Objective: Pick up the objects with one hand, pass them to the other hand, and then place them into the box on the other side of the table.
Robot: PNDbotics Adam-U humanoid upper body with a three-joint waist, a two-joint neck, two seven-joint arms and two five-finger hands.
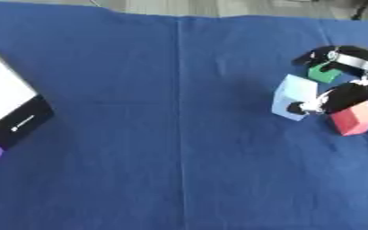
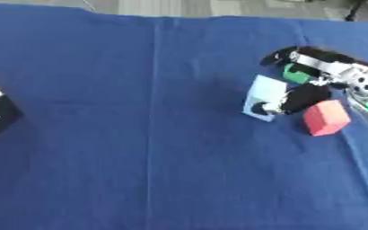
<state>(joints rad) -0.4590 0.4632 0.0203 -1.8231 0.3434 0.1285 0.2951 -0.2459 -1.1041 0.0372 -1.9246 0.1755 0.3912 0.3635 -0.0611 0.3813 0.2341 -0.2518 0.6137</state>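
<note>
Blue cloth [image 1: 140, 134] covers your whole worktop. In the left eye view you have three blocks near its right edge: one light blue block [image 1: 295, 95], one red block [image 1: 357, 118], one green block [image 1: 323, 73]. Your right hand [image 1: 346, 96] is open beside the pale, upright blue one, thumb at its lower face. One white box [image 1: 2, 96] with a black rim sits at the left edge.

In the right eye view, you see the same three blocks; the red one lies tilted just beside your hand.
</note>
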